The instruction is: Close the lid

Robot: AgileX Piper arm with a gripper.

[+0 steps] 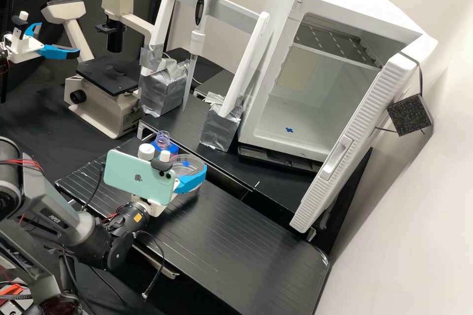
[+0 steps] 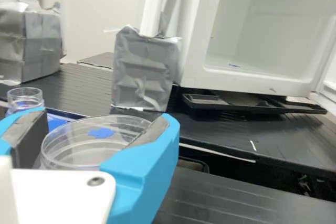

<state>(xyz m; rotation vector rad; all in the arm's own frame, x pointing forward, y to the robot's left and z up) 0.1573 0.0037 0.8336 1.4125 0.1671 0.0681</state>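
Wrist view: end effector [image 2: 106,116], nearest item, set around the clear dish [image 2: 79,156] and clenched on it. Dish, round, no long axis, between the end effector's two sides and directly in its line of reach, over the surface [image 2: 226,203]; lid and base not told apart. Judged key relation: lid square above base, so the next move calls for straight downward travel, without tilt. Bottle [image 2: 25,97], clear, just beyond the dish. Cabinet [image 2: 197,66], white, well beyond the dish.
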